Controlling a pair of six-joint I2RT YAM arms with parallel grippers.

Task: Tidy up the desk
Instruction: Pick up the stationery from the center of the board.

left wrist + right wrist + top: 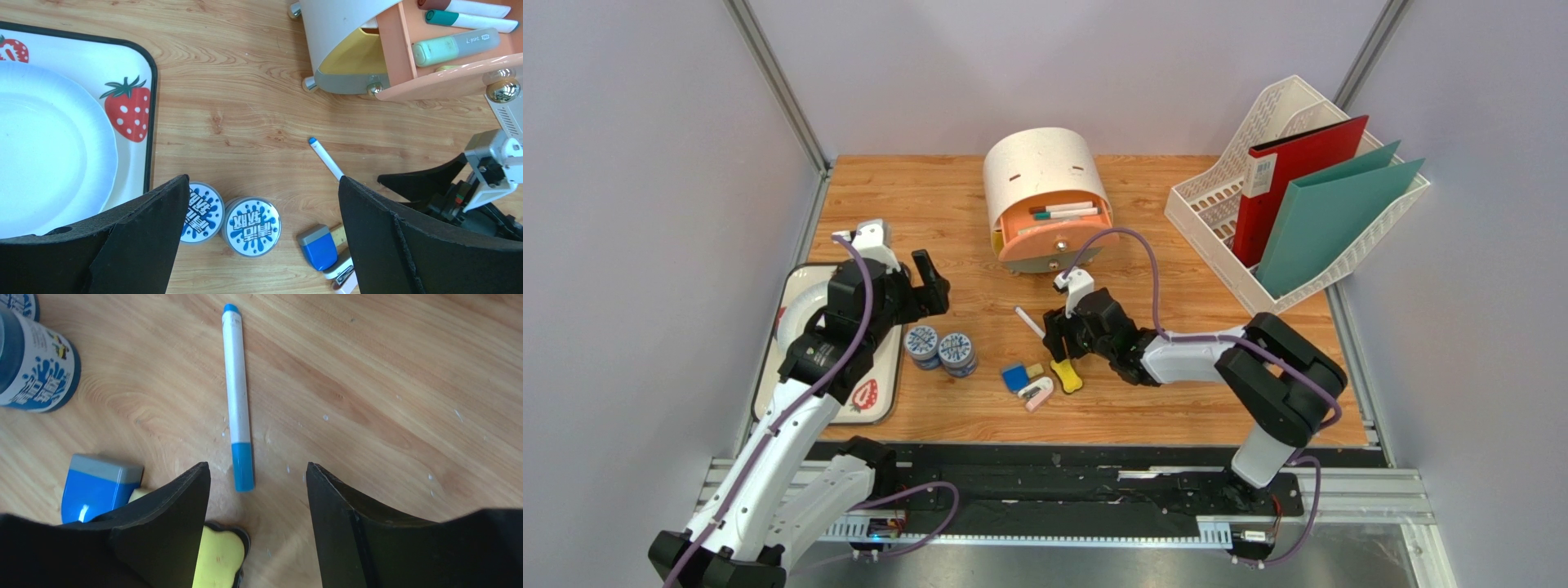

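1. Step in hand, we think: picking up the pen so it can go in the pen box w/ the other pens. It is not grabbed yet.
2. The desk is under everything. The pen box stands near its back edge, about mid. The desk's long side runs left-right past the pen box. Its short side runs from the pen box toward the arms.
3. The pen lies flat on the desk, on the arm side of the pen box, a bit apart from it. Its long line is slanted: the thin tip is the end nearer the pen box, and the fat blue cap is the far end.
4. R gripper is low by the cap end, fingers spread, nothing btw them. The cap sits just at the mouth of the gap, closer to one finger.
5. L gripper is spread wide too and holds nothing. It hangs left of the pen box, above two round tins.
6. Nxt move, we think: slide fwd so the pen sits mid-gap, go down, then squeeze across the pen, not along it.
7. Watch out: a yellow thing and a blue block lie by the R fingers, on the side away from the pen box. They could get bumped.
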